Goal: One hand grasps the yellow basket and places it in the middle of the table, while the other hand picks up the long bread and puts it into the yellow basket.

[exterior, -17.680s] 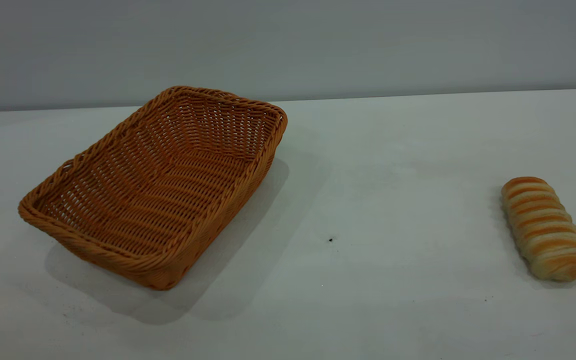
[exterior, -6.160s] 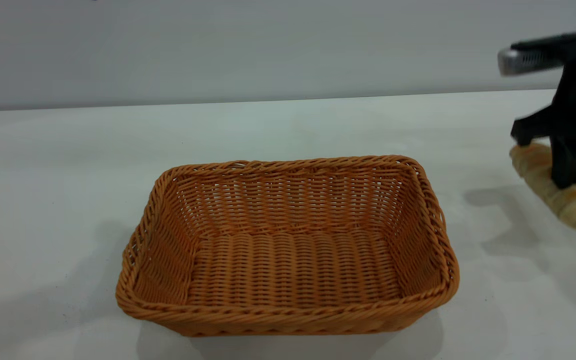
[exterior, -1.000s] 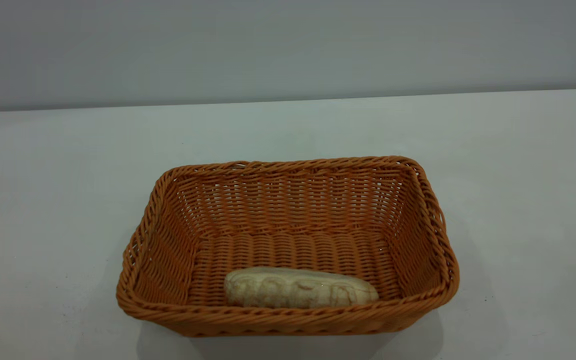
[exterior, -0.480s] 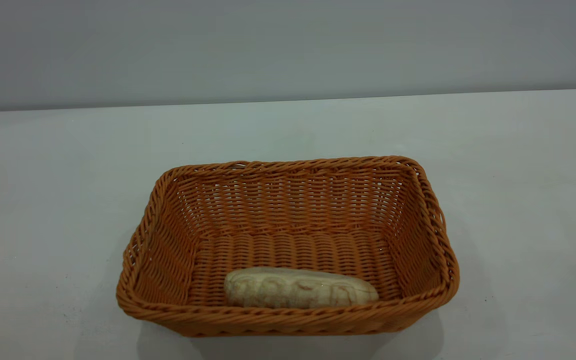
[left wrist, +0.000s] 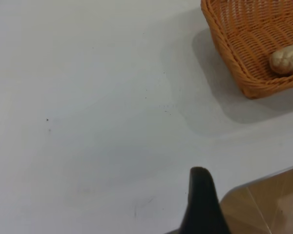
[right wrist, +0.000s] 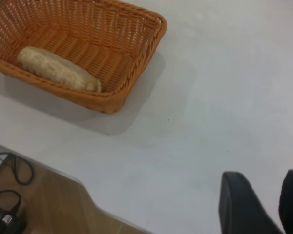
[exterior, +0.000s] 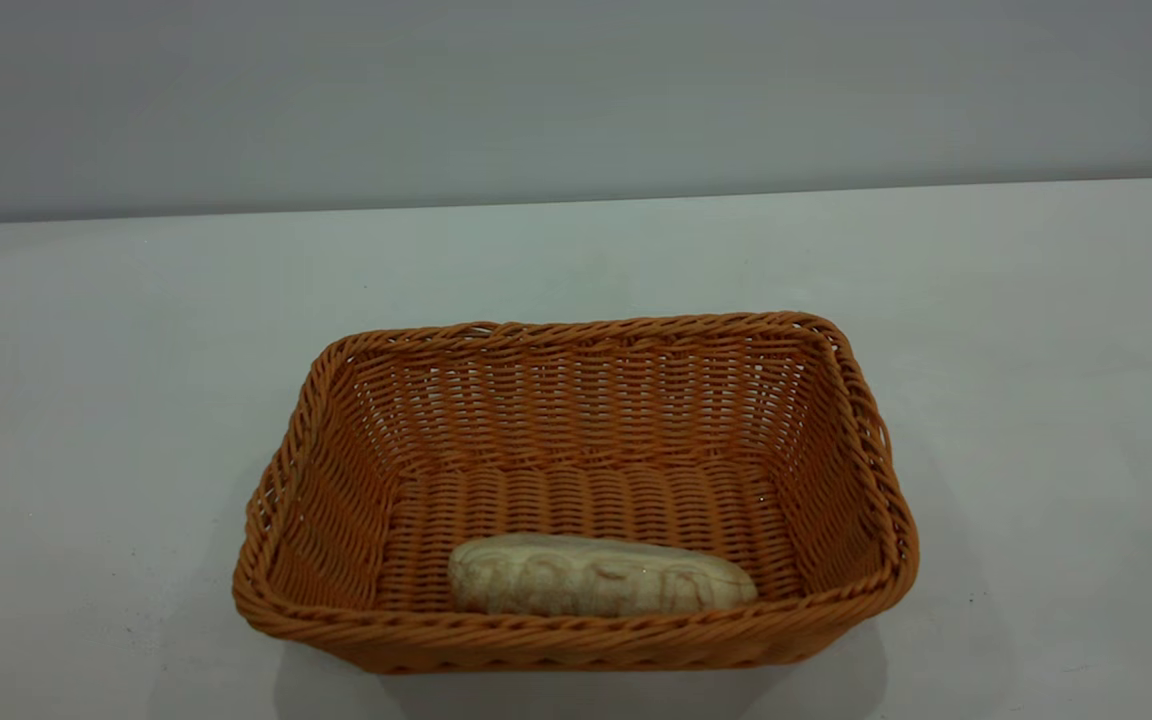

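Note:
The yellow basket point(exterior: 841, 400) stands in the middle of the white table point(exterior: 1036, 350); it also shows in the wrist views point(left wrist: 234, 58) point(right wrist: 136, 53). The long bread point(exterior: 596, 588) lies inside it along the near wall, pale mottled underside up, and shows as well from both wrists point(left wrist: 287, 59) point(right wrist: 56, 70). Neither arm shows in the exterior view. My left gripper point(left wrist: 201, 192) is off to the side of the basket near a table corner. My right gripper point(right wrist: 263, 173) hovers over bare table away from the basket, open, with nothing between its fingers.
The table's edge and a wooden floor point(left wrist: 268, 204) lie close to the left gripper. Below the table edge in the right wrist view, black cables point(right wrist: 12, 187) lie on the floor. A grey wall point(exterior: 576, 90) runs behind the table.
Only my grippers have moved in the last second. Since the older frames the basket went from the left to the middle, the bread from the right into it, and the right gripper left the exterior view.

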